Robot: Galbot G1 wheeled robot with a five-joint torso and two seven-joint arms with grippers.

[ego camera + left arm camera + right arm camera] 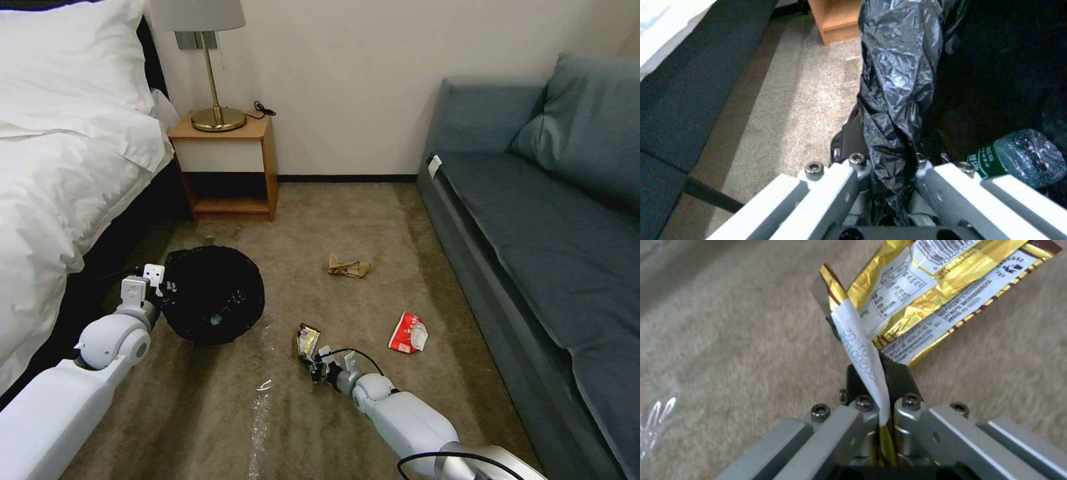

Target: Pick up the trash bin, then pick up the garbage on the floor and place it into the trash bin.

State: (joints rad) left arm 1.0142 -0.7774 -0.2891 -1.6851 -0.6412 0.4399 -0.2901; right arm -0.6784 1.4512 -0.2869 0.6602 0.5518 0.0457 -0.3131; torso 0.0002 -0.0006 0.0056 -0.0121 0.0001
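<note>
Gripping the liner-covered rim, left gripper (162,285) is clamped on the trash bin (213,293), beside the bed (60,167). Plastic bottle (1018,158) lies inside the bin. Right gripper (312,363) is closed narrow on the gold snack wrapper (925,296), low over the carpet (373,220). Crumpled brown paper (348,267) and red-and-white packet (408,332) lie on carpet, well apart, nearer the sofa (533,220).

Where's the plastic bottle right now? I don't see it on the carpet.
The plastic bottle lies inside the trash bin, against the black liner, in the left wrist view. The left gripper holds that bin by its rim beside the bed.
</note>
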